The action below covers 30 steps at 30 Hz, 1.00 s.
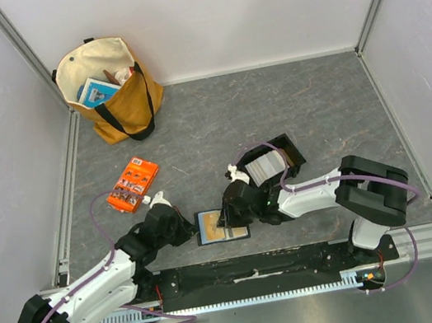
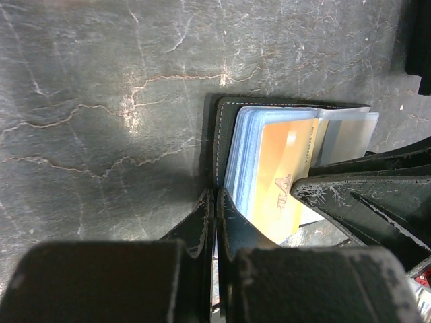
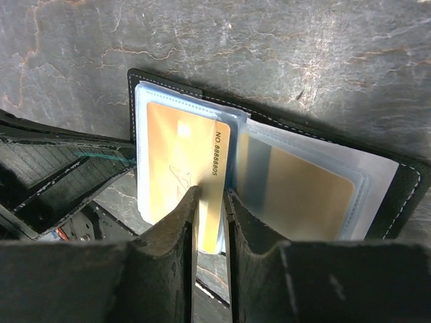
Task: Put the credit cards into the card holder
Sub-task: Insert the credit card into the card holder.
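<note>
The black card holder (image 1: 221, 226) lies open on the table between the two grippers, its clear blue-edged sleeves up. My left gripper (image 2: 215, 195) is shut on the holder's left cover edge (image 2: 225, 121). A tan-orange credit card (image 3: 178, 148) sits partly in the left sleeve, its near end sticking out. My right gripper (image 3: 212, 192) hovers over that end, jaws a narrow gap apart, the card face showing between them. Another tan card (image 3: 296, 195) sits inside the right sleeve. More whitish credit cards (image 1: 266, 167) are stacked in the tray.
The black shallow tray (image 1: 288, 144) stands just behind the right gripper. An orange printed packet (image 1: 133, 184) lies to the left. A tan tote bag (image 1: 111, 88) stands at the back left. White walls close the table on three sides.
</note>
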Tool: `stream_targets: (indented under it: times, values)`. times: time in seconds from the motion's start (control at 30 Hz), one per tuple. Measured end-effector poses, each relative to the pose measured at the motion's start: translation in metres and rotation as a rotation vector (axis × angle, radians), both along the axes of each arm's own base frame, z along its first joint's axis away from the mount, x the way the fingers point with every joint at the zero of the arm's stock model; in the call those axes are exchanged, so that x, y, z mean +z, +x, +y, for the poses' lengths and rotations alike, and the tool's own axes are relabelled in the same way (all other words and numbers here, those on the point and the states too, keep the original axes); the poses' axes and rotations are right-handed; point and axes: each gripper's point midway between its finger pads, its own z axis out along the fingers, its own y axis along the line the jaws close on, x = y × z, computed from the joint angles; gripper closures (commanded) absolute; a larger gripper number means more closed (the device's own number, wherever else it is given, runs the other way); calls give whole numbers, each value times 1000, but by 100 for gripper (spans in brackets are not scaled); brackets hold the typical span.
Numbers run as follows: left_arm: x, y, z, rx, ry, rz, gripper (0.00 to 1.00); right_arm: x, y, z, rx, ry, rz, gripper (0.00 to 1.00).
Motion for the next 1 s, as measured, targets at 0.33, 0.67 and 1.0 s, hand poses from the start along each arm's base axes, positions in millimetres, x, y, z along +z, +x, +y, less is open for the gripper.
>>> stream_targets:
  times: [0.33, 0.67, 1.0]
  values:
    - [0, 0, 0, 1, 1, -2, 98, 7, -2, 5, 47, -64, -43, 64]
    - [0, 0, 0, 2, 0, -3, 98, 5, -3, 12, 85, -133, -43, 61]
    - [5, 1, -1, -1, -16, -18, 98, 73, 41, -25, 24, -165, -242, 41]
